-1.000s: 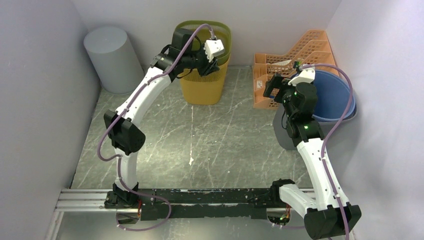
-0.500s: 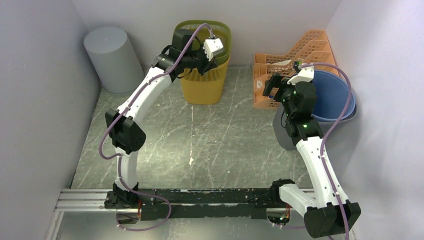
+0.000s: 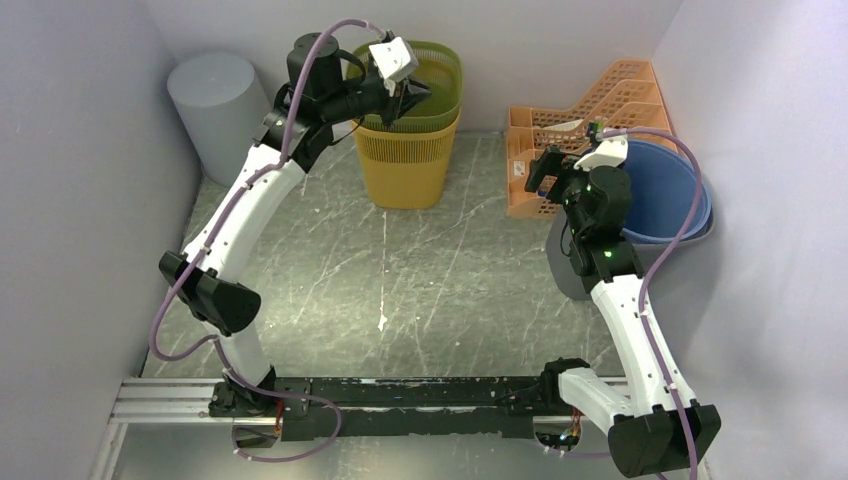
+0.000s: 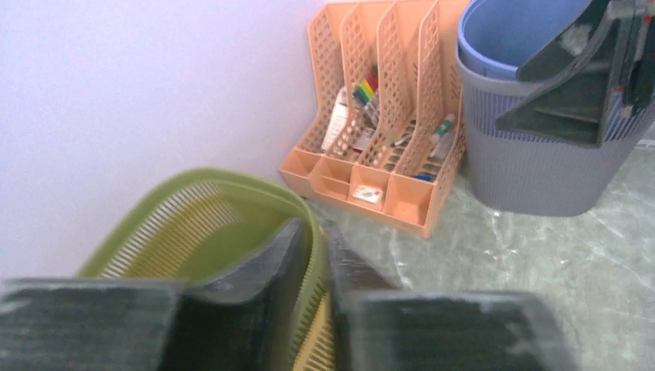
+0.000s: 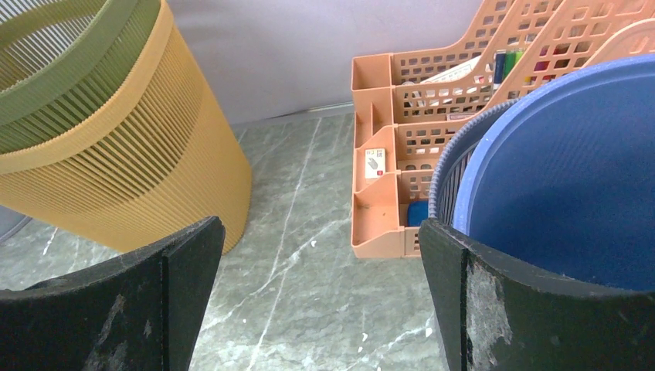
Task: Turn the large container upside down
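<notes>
The grey marbled table (image 3: pixel 420 290) is seen from above, and the big change is on the left. The left arm (image 3: pixel 240 200) has been lifted high, its elbow swung out toward the wall, while the right arm (image 3: pixel 630 300) has been left where it was. The large container (image 3: pixel 405 170), judged to be the yellow slatted basket with a green one nested in it, is still upright at the back of the table. It sits between the grey cylinder (image 3: pixel 225 115) and the orange file rack (image 3: pixel 590 100). The blue-lined grey bin (image 3: pixel 665 190) is parked just beside that rack. Now the key moment: the left gripper (image 4: pixel 315 232), slightly open, is held just above the green rim (image 4: pixel 232 193). In the wrist view its fingers (image 4: pixel 270 263) are close together with the thin rim showing beyond them. No hold has therefore been secured, and the flip itself has not been started. No lift of the basket can be made out yet. Whether the green basket alone or both nested pieces will be carried up cannot be told. The right gripper (image 5: pixel 318 228) is held spread wide near the bin, with nothing between its fingers.
</notes>
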`<state>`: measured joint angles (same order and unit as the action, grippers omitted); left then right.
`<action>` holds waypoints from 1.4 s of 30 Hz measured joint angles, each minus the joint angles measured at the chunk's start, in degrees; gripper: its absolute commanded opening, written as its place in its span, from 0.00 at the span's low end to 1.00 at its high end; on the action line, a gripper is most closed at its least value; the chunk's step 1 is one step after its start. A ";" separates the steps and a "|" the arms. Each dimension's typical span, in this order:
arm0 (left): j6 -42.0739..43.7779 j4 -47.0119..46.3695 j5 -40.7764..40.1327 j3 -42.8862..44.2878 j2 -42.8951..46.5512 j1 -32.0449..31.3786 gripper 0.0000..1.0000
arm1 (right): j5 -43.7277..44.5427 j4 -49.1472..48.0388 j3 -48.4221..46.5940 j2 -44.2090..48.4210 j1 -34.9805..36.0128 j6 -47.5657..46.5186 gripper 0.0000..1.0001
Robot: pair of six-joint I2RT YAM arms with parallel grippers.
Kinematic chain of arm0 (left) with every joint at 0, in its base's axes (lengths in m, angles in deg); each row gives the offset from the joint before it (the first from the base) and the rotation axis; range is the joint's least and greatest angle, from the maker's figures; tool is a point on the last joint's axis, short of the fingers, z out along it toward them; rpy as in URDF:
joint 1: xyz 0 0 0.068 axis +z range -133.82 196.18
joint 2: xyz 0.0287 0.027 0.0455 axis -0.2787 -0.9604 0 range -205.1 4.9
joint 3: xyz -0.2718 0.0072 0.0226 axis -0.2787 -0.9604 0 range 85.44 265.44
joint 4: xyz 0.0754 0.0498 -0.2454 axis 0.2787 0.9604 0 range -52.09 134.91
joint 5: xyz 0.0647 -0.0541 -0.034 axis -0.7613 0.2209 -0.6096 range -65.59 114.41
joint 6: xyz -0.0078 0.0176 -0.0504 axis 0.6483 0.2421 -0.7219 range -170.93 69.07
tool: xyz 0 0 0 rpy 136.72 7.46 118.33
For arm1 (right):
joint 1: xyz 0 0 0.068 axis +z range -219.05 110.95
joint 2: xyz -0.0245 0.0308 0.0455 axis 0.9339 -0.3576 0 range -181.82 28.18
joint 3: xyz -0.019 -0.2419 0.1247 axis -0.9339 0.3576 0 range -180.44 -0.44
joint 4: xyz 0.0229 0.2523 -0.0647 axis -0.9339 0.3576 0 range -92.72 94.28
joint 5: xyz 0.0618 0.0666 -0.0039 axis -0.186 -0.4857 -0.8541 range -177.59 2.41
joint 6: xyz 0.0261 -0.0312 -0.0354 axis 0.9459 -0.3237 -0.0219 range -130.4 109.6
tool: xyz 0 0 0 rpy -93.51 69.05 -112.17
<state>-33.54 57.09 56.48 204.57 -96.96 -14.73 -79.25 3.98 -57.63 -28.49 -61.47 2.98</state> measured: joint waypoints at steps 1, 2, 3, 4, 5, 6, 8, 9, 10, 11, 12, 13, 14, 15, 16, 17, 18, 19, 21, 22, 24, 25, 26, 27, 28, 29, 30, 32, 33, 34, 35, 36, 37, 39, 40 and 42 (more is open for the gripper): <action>0.66 0.33 0.46 1.09 -0.07 0.02 0.72 | 0.00 0.00 0.00 0.02 0.00 0.02 1.00; 1.22 1.01 1.14 2.60 -0.55 0.11 0.93 | 0.00 0.02 0.00 0.07 0.00 0.02 1.00; 2.03 1.92 1.88 3.98 -1.27 0.20 0.99 | 0.00 0.04 0.00 0.09 0.00 0.02 1.00; 2.86 2.51 2.40 4.70 -1.73 0.39 1.00 | 0.02 0.09 0.00 0.20 0.00 0.02 1.00; 3.67 3.58 3.63 5.57 -2.51 0.70 1.00 | 0.02 0.22 0.00 0.31 0.00 0.02 1.00; 4.42 4.46 4.92 5.81 -3.23 1.22 1.00 | 0.04 0.44 0.00 0.46 0.00 0.02 1.00; 5.84 5.49 6.84 5.57 -4.20 2.27 1.00 | 0.09 0.96 0.00 0.85 0.00 0.04 1.00; 6.60 5.77 7.96 4.83 -4.70 3.17 1.00 | 0.09 1.27 0.00 1.05 0.00 0.04 1.00; 7.06 6.10 8.68 4.17 -4.94 3.89 1.00 | 0.09 1.44 0.00 1.20 0.00 0.04 1.00; 7.61 6.38 9.62 3.39 -5.38 4.94 0.99 | 0.09 1.62 0.00 1.31 0.00 0.04 1.00; 8.02 6.58 10.40 3.08 -5.97 5.95 0.98 | 0.09 1.75 0.00 1.38 0.00 0.04 1.00; 8.39 6.62 11.26 3.06 -6.73 6.86 0.97 | 0.09 1.77 0.00 1.40 0.00 0.04 1.00; 8.79 6.75 12.13 3.19 -7.67 7.72 0.96 | 0.09 1.77 0.00 1.40 0.00 0.04 1.00; 9.03 6.99 12.72 3.54 -8.50 8.24 0.96 | 0.09 1.79 0.00 1.40 0.00 0.04 1.00; 9.35 7.61 13.55 4.63 -9.86 8.87 0.95 | 0.09 1.79 0.00 1.40 0.00 0.02 1.00; 9.60 7.87 14.01 5.60 -11.06 9.31 0.94 | 0.11 1.79 0.00 1.40 0.00 0.02 1.00; 9.90 8.46 14.60 6.78 -12.48 9.66 0.93 | 0.13 1.79 0.00 1.40 0.00 0.02 1.00; 10.29 9.09 14.97 7.74 -13.70 9.88 0.92 | 0.15 1.79 0.00 1.40 0.00 0.02 1.00; 10.95 10.43 15.78 8.33 -15.37 9.97 0.89 | 0.22 1.79 0.00 1.38 0.00 0.02 1.00; 11.30 11.21 16.22 8.33 -15.96 9.90 0.86 | 0.22 1.79 0.00 1.38 0.00 0.02 1.00; 12.20 11.76 17.05 8.33 -16.24 9.84 0.76 | 0.24 1.73 0.00 1.22 0.00 0.00 1.00; 12.35 12.02 17.40 8.33 -16.22 9.84 0.73 | 0.24 1.70 0.00 1.16 0.00 -0.04 1.00; 12.70 12.07 17.68 8.33 -16.22 9.81 0.71 | 0.24 1.60 0.00 1.09 0.00 -0.07 1.00; 13.18 12.28 17.75 8.31 -16.22 9.81 0.68 | 0.24 1.40 0.00 0.94 0.00 -0.11 1.00; 13.42 12.44 17.77 8.31 -16.22 9.81 0.65 | 0.24 1.27 0.00 0.83 0.00 -0.13 1.00; 13.70 12.59 17.77 8.31 -16.22 9.84 0.64 | 0.24 1.03 0.00 0.63 0.00 -0.15 1.00; 14.03 12.83 17.77 8.31 -16.22 9.84 0.63 | 0.22 0.83 0.00 0.52 0.00 -0.17 1.00; 14.27 13.27 17.73 8.31 -16.22 9.81 0.59 | 0.24 0.28 0.00 0.15 0.00 -0.17 1.00; 14.29 13.49 17.73 8.31 -16.22 9.81 0.52 | 0.24 0.04 0.00 -0.02 0.00 -0.17 1.00; 14.29 13.75 17.73 8.31 -16.22 9.81 0.35 | 0.24 -0.09 0.00 -0.13 0.00 -0.17 1.00; 14.32 14.03 17.75 8.31 -16.22 9.81 0.23 | 0.22 -0.33 0.00 -0.33 0.00 -0.17 1.00; 14.67 14.97 17.94 8.31 -16.22 9.81 0.20 | 0.22 -0.50 0.00 -0.44 0.00 -0.20 1.00; 14.67 15.19 17.64 8.31 -16.22 9.81 0.18 | 0.24 -0.66 0.00 -0.50 0.00 -0.20 1.00; 15.47 15.04 17.31 8.33 -16.31 10.10 0.10 | 0.24 -0.83 0.00 -0.61 0.00 -0.22 1.00; 15.67 15.13 17.57 8.33 -16.39 10.27 0.08 | 0.24 -0.87 0.00 -0.68 0.00 -0.22 1.00; 16.22 15.15 17.57 8.33 -16.46 10.36 0.07 | 0.24 -0.94 0.00 -0.74 0.00 -0.24 1.00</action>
<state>-17.33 72.23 74.05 212.90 -113.42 -4.37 -79.01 3.04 -57.63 -29.23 -61.47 2.74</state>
